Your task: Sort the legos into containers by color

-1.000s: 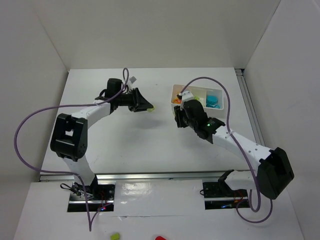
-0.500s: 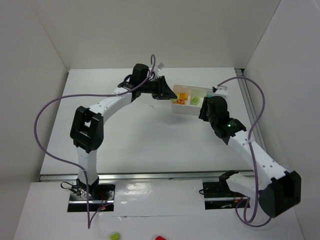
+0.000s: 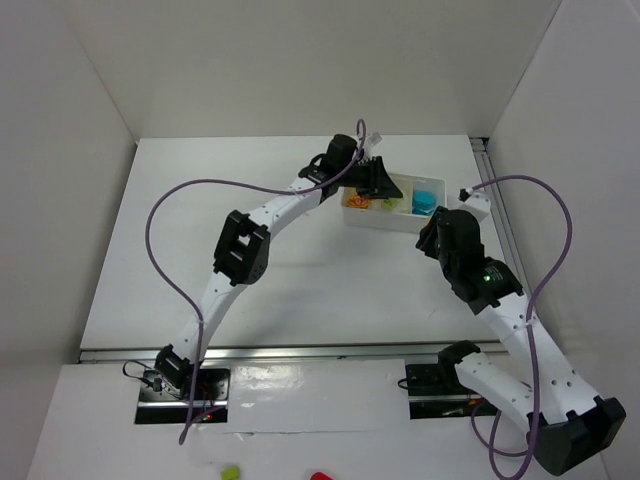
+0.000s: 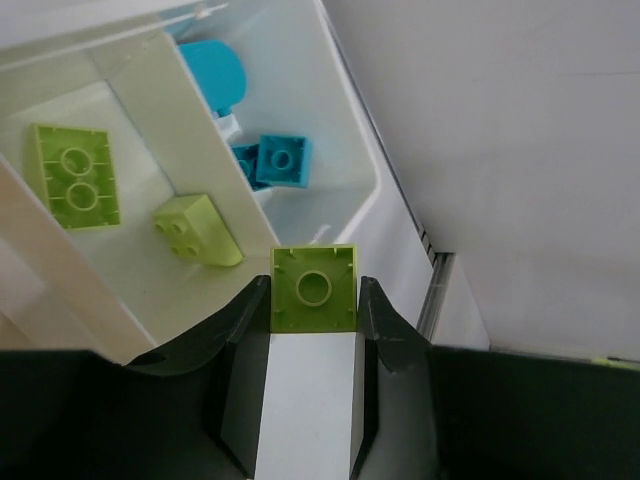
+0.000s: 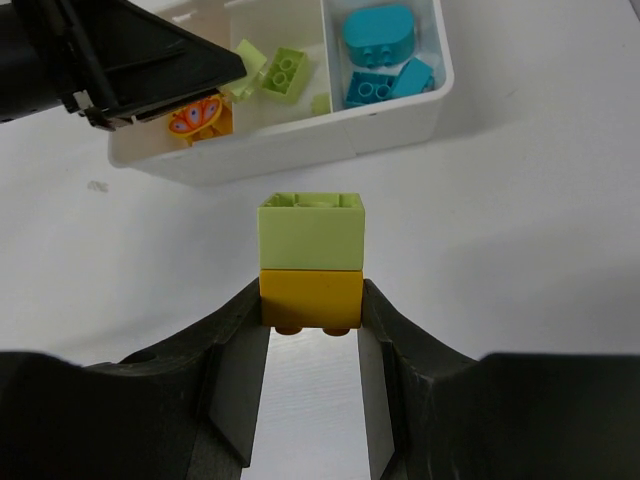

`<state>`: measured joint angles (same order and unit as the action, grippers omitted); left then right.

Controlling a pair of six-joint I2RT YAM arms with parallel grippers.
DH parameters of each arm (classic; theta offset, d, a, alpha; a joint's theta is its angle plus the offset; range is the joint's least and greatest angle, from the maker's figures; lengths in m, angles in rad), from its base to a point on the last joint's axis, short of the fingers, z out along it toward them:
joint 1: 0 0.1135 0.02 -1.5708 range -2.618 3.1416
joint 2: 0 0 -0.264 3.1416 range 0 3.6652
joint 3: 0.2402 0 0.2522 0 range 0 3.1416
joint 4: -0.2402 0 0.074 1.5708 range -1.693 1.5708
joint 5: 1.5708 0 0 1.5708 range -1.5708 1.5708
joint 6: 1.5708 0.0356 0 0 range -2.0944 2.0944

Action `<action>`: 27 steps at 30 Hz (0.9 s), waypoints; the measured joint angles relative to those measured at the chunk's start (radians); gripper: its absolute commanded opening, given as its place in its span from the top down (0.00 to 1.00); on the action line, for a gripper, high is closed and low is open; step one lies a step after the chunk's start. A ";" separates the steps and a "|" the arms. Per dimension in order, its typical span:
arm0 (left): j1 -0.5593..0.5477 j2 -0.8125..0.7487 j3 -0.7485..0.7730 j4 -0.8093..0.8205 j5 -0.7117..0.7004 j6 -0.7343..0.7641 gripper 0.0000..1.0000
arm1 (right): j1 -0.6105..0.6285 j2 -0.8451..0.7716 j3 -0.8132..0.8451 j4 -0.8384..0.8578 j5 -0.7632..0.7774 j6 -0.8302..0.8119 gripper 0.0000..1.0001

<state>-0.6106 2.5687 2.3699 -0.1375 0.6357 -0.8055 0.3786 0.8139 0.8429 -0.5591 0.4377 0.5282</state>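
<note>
lime lego [image 4: 314, 288] between the left fingers [image 4: 243, 325]

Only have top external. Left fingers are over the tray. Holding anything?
Observer: Yes. Left wrist view shows the left gripper shut on one lime green brick, a 2x2.
Operator: Right arm?
Observer: Right gripper is shut on a yellow brick with a pale green brick stacked on it; the fingers pinch only the yellow one.
Operator: Cyan compartment contents?
Observer: In the tray, a rounded cyan piece and two smaller cyan bricks.
</note>
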 measured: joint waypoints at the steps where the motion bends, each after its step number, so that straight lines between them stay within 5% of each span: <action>1: -0.001 0.016 0.002 0.009 -0.007 -0.012 0.72 | 0.000 0.003 0.000 -0.007 -0.002 0.003 0.78; 4: -0.001 0.077 0.051 0.034 -0.029 -0.043 0.24 | 0.000 0.008 0.000 -0.010 -0.010 0.002 0.77; 7: 0.001 0.121 0.088 0.063 -0.029 -0.073 0.08 | 0.000 0.008 -0.005 -0.009 -0.023 -0.001 0.77; 15: 0.010 0.062 0.006 0.109 0.027 -0.084 0.11 | -0.009 0.026 -0.012 0.006 -0.081 -0.027 0.77; 27: 0.109 -0.462 -0.610 0.362 0.369 -0.218 0.05 | -0.010 0.009 -0.040 0.111 -0.483 -0.224 0.77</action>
<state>-0.5011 2.1067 1.7596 0.2241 1.0050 -1.0237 0.3683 0.8230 0.8028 -0.4480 -0.0456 0.3042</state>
